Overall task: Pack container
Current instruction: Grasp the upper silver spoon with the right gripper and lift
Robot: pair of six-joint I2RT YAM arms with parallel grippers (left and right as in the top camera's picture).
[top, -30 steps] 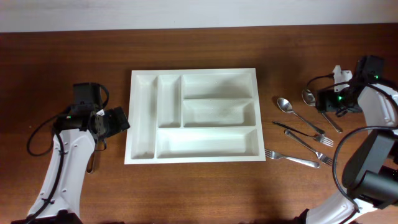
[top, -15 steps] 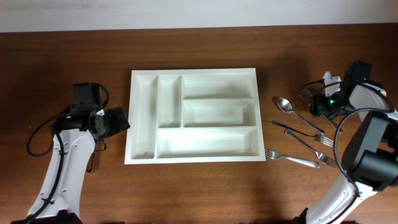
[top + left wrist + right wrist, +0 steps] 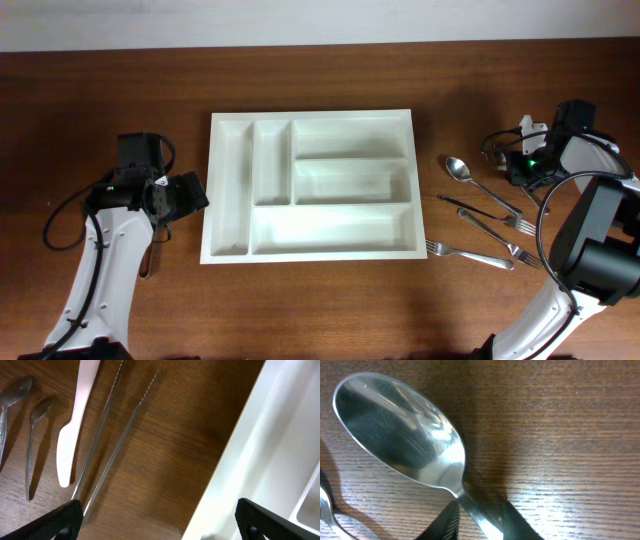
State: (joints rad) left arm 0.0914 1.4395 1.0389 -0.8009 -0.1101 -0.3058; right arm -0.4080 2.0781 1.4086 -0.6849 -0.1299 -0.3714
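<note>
The container [image 3: 330, 228] is set at the centre of the table [image 3: 110, 90]. At its 9 o'clock, the left gripper [image 3: 195, 193] is held with fingers spread wide. At 3 o'clock, the neck of a spoon [image 3: 400, 430] is flanked by the fingers of the right gripper [image 3: 510, 162]; whether it is pinched cannot be told.

The container [image 3: 311, 116], a large white rectangular tray with raised rims, is lying flat and open side up at the centre of the wooden surface [image 3: 320, 310]. Two narrow upright compartments are occupying its left part, and three wide horizontal ones are filling the rest.
</note>
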